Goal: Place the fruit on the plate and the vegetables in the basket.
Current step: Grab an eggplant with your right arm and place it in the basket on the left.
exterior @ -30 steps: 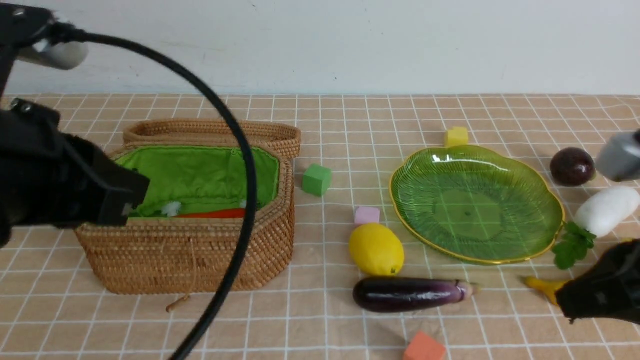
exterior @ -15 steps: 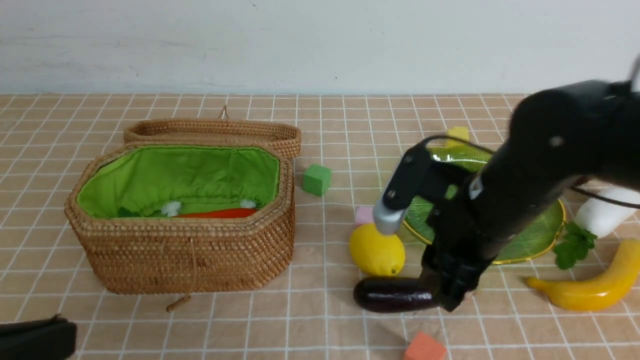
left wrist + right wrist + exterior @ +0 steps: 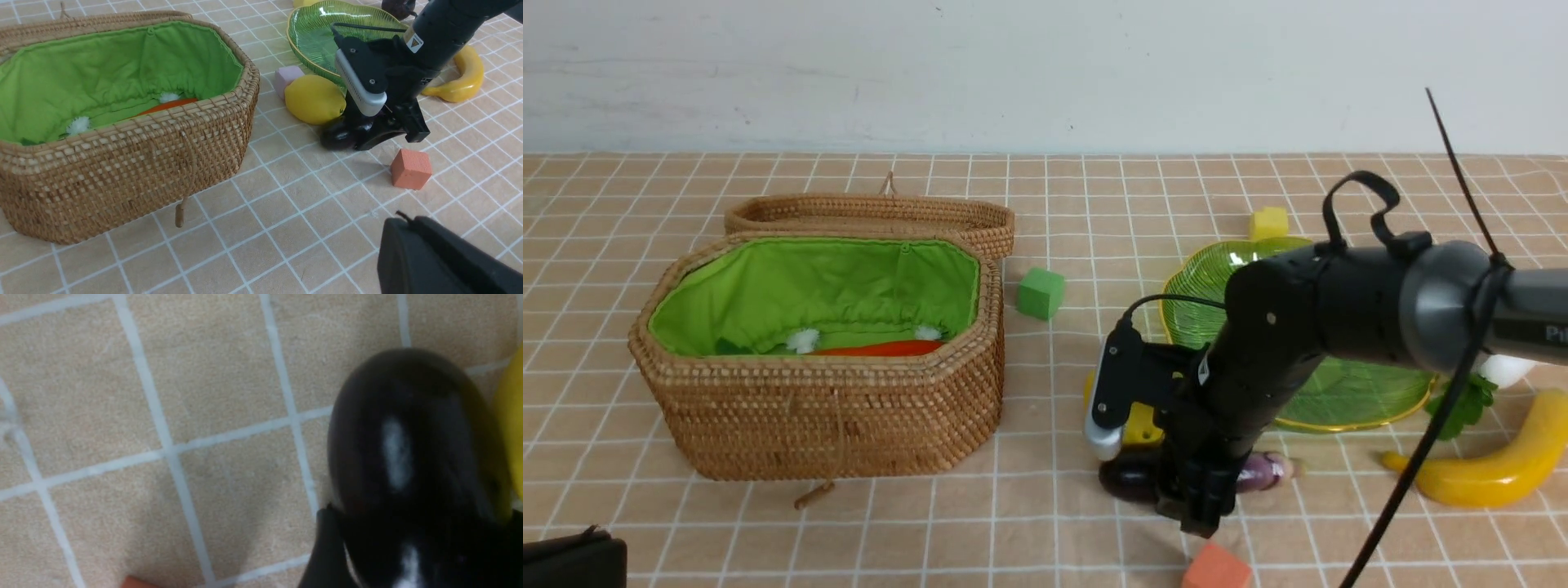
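Since half a second ago the right arm has come lower and nearer. The right gripper (image 3: 1196, 500) is now down over the eggplant (image 3: 1125, 482), which lies where it was on the tabletop (image 3: 1029, 523), just nearer than the lemon (image 3: 1141, 425). The arm comes in from the right and slopes down to the left. It hides most of the lemon, the left part of the plate (image 3: 1372, 392) and much of the radish (image 3: 1507, 369). The carrot (image 3: 882, 349) lies in the basket (image 3: 833, 425).

In the left wrist view the jaws stand either side of the eggplant's middle. Of the left gripper (image 3: 441, 261) only a black edge shows, so I cannot tell its opening.

The right wrist view is blurred. One dark finger (image 3: 322, 551) seems to touch the eggplant, but I cannot tell if the grip is closed.
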You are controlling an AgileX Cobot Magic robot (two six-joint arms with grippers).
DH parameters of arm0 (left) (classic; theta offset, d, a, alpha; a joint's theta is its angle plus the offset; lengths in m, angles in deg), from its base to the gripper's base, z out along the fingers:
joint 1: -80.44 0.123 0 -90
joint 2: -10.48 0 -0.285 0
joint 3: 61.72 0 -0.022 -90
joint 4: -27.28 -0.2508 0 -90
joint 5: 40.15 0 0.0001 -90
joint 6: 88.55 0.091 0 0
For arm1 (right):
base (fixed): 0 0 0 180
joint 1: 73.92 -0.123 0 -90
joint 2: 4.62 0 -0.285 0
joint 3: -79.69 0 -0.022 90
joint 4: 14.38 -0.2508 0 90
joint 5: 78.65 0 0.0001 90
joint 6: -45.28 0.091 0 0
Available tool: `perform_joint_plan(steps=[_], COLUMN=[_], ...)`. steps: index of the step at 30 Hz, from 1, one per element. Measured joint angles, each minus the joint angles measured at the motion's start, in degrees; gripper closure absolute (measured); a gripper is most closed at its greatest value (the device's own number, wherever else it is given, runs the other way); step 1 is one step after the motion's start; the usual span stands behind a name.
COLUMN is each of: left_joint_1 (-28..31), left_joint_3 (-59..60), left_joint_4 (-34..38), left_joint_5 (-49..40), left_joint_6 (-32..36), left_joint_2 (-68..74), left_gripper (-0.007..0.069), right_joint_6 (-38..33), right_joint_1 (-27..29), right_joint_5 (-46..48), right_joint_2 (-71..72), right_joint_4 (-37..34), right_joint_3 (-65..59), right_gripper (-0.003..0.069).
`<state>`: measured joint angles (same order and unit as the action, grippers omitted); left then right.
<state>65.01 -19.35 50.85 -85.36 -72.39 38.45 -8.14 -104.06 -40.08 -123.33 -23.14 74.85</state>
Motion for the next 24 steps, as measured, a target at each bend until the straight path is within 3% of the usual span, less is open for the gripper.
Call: perform_joint_plan(steps=[2, 8, 14, 17, 22, 24], left_joint_1=[0.0, 0.0, 0.0, 0.0, 0.0, 0.0], left_joint_3=[0.0, 0.0, 0.0, 0.0, 0.0, 0.0], left_joint_4=[0.0, -0.62, -2.27, -2.31, -2.31, -2.31], left_joint_5=[0.0, 0.26, 1.14, 3.12, 6.94, 9.98], left_joint_6=[0.0, 0.0, 0.0, 0.0, 0.0, 0.0], left_joint_2=[0.0, 0.0, 0.0, 0.0, 0.0, 0.0], left_gripper=[0.0638, 0.0638, 0.0638, 0.0638, 0.0638, 0.0638], right_joint_6=[0.0, 0.21, 7.81, 13.46, 13.72, 12.23], right_joint_1=[0.0, -0.04, -1.8, -5.46, -11.76, -15.07], right_joint_5=[0.28, 2.25, 7.88, 8.42, 4.25, -1.56], right_joint_2=[0.0, 0.63, 7.58, 12.16, 11.1, 7.12], right_joint_4=[0.49, 3.29, 4.09, -0.03, -5.88, -9.3], right_joint_3=[0.04, 0.19, 3.69, 10.33, 22.71, 31.55], right_gripper=[0.0232, 0.0237, 0.0237, 0.0237, 0.0237, 0.0237])
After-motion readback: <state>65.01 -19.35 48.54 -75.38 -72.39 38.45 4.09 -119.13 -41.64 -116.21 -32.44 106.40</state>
